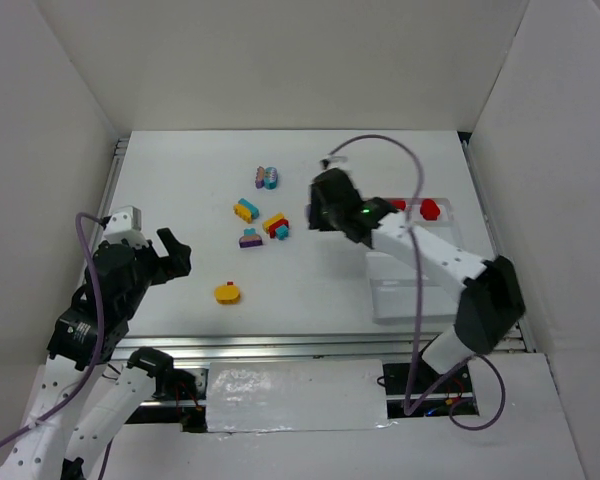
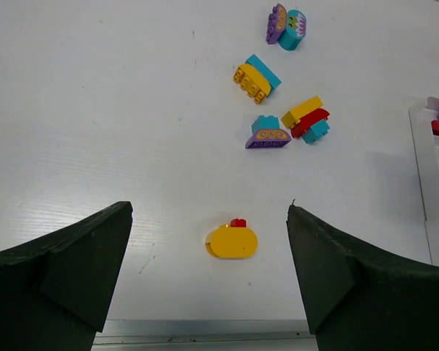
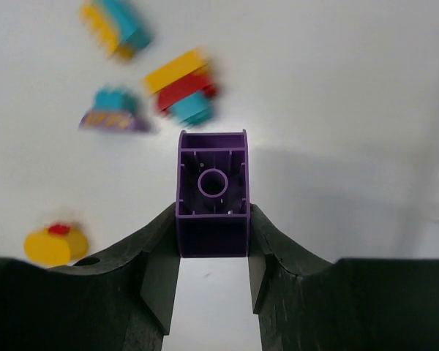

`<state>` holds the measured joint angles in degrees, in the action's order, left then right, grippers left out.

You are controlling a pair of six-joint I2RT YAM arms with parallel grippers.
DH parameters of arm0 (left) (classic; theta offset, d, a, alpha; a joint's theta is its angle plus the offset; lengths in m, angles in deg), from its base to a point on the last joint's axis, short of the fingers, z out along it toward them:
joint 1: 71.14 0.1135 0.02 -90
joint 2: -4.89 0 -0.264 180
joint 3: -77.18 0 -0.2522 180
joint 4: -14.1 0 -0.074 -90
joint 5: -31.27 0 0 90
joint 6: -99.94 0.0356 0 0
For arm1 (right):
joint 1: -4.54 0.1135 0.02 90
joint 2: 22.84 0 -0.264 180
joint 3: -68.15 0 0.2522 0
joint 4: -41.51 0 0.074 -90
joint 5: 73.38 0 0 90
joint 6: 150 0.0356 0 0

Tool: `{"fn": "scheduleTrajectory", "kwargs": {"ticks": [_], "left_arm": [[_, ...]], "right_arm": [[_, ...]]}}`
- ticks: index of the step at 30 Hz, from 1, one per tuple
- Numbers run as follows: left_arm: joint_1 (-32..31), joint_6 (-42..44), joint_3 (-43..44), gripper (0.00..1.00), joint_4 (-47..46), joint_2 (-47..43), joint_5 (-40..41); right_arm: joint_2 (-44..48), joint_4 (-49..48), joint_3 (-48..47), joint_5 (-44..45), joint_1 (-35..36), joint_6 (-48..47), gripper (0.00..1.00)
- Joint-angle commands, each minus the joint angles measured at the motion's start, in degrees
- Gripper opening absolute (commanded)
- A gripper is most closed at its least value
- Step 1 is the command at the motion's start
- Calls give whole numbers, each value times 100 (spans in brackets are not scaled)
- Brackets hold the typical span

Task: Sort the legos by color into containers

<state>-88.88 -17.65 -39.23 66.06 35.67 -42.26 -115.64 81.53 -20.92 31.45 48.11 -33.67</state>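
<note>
A purple brick (image 3: 212, 191), hollow underside showing, is clamped between the narrowed jaws of the right gripper (image 3: 213, 223), over the table (image 1: 180, 180) just beside the white tray (image 1: 410, 300). The left gripper (image 2: 208, 212) is spread wide with nothing held, near a yellow-and-red brick (image 2: 232, 240).

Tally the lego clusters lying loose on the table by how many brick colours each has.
Two colours: 4: purple-teal cluster, yellow-teal cluster, teal-on-purple cluster, yellow-red cluster
Three colours: 1: yellow-red-teal cluster
Total: 5
</note>
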Motion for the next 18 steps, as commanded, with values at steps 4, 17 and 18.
{"fn": "scheduleTrajectory", "kwargs": {"ticks": [4, 17, 18], "left_arm": [[60, -27, 10, 100, -181, -64, -30], [69, 8, 1, 99, -198, -64, -109], [69, 8, -8, 99, -198, -64, -109]], "right_arm": [[1937, 204, 1886, 152, -2348, 900, 0], [2908, 37, 3171, -340, -3865, 1155, 0], [2881, 11, 3189, -375, -3865, 1164, 0]]}}
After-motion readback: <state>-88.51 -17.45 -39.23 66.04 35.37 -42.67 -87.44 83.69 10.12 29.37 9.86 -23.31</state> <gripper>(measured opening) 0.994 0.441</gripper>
